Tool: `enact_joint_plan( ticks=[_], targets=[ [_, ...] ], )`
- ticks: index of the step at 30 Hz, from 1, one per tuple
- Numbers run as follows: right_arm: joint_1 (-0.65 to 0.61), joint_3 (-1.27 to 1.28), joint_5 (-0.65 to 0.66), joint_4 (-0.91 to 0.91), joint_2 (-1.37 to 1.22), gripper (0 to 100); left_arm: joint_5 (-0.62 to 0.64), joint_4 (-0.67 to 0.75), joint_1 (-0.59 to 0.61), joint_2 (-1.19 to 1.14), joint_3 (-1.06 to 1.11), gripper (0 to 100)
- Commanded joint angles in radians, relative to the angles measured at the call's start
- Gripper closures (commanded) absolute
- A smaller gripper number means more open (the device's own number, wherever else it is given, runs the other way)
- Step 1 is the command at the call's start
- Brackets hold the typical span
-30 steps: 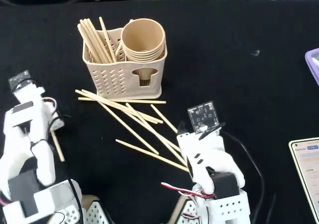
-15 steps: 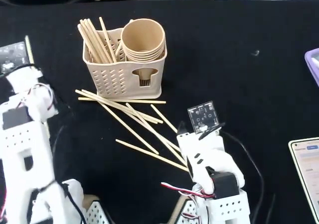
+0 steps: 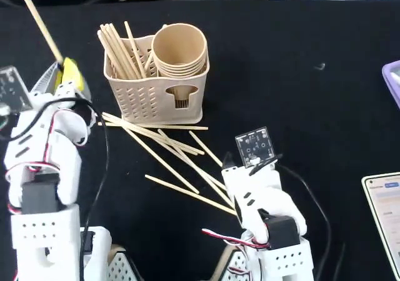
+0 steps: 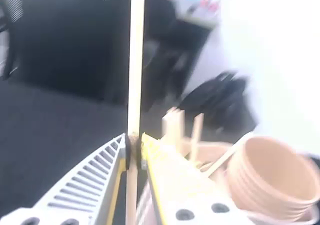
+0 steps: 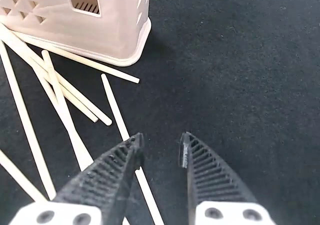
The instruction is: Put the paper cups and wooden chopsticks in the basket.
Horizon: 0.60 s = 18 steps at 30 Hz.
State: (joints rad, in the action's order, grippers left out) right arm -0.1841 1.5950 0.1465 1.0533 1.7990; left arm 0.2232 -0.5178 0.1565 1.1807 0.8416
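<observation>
Black desk carries basket and loose chopsticks. Left tool pinches one chopstick, raised; right tool spread above desk.

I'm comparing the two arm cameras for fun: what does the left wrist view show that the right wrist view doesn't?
Left wrist view, not the right: the left tool shut on a chopstick, plus the stacked paper cups. Right wrist view, not the left: the right tool, open, over loose chopsticks lying on the table. Both: the basket.
</observation>
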Motion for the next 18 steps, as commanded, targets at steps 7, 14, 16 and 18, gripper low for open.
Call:
enact_joint_plan(
  ticks=[7, 14, 16, 18],
  targets=[
    [0.012, -0.002, 0.008, -0.015, 0.079, 87.4, 0.014, 0.554, -0.145, -0.014, 0.125, 97],
    [0.012, -0.002, 0.011, -0.015, 0.079, 87.4, 0.009, 0.746, -0.199, -0.212, 0.053, 97],
    [0.012, -0.002, 0.012, -0.015, 0.079, 87.4, 0.009, 0.749, -0.205, -0.296, 0.004, 97],
    [0.012, -0.002, 0.012, -0.017, 0.081, 87.4, 0.009, 0.747, -0.205, -0.384, -0.039, 97]
  ],
)
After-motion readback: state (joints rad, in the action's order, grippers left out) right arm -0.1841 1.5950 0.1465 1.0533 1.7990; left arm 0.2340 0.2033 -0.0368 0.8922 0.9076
